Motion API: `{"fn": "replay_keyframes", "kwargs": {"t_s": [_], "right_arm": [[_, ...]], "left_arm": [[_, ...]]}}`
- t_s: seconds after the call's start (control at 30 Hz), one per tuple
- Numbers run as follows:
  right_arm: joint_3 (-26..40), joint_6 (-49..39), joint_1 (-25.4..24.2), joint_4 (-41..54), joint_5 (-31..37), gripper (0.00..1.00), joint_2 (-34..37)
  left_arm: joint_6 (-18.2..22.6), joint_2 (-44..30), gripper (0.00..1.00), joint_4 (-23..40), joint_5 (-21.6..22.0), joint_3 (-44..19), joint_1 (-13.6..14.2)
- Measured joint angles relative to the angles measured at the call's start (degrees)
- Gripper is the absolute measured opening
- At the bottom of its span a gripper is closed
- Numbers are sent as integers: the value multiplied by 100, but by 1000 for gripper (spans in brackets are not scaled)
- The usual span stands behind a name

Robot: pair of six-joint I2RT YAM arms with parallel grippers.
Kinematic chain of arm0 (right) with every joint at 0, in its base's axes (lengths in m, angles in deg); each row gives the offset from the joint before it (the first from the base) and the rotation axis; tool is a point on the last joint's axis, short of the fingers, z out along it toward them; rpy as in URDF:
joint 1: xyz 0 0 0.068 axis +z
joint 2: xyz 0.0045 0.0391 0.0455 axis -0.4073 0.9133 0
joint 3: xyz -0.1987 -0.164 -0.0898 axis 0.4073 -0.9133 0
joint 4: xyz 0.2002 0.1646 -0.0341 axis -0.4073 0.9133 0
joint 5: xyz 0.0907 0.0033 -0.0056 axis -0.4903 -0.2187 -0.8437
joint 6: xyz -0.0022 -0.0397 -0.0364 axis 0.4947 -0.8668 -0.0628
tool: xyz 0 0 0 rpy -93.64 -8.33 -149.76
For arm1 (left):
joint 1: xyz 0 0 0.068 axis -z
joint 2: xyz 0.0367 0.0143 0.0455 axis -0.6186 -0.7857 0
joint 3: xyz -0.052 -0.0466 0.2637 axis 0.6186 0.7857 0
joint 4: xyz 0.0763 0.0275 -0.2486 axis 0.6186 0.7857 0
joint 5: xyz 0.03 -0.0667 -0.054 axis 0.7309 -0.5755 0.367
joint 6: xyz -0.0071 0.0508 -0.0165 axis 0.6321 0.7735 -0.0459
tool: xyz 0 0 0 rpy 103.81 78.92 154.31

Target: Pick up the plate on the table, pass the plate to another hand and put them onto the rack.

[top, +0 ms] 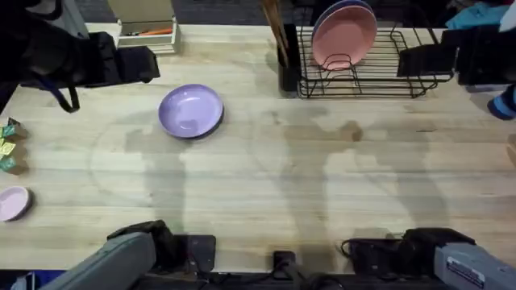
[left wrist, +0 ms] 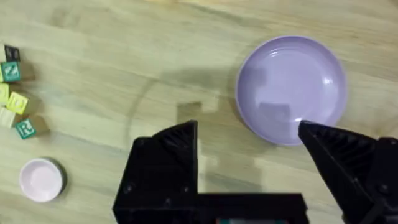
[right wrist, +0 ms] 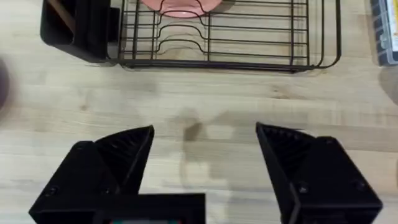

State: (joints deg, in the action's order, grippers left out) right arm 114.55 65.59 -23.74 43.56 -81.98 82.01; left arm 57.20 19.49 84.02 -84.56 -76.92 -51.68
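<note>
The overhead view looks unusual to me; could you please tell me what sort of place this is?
Probably a robot test bench staged as a kitchen counter: a light wooden butcher-block table, a black wire dish rack holding a salmon-pink plate, and a lavender plastic plate lying flat.

the left arm (top: 113, 262) lies low at seven o'clock of the overhead view, the right arm (top: 451, 258) low at five o'clock. the left gripper (left wrist: 249, 140) has its two black fingers spread wide, holding nothing. the right gripper (right wrist: 205, 140) is likewise spread wide and bare.
</note>
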Motion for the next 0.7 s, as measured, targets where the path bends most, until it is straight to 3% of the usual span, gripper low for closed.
{"fn": "replay_keyframes", "kwargs": {"t_s": [0.17, 0.7], "right_arm": [[0, 0, 0, -1, 0, 992, 180], [0, 0, 0, -3, 0, 992, 208]], "left_arm": [[-24, -586, 992, -111, 0, 0, -289], [-39, -1723, 993, -646, 0, 0, -297]]}}
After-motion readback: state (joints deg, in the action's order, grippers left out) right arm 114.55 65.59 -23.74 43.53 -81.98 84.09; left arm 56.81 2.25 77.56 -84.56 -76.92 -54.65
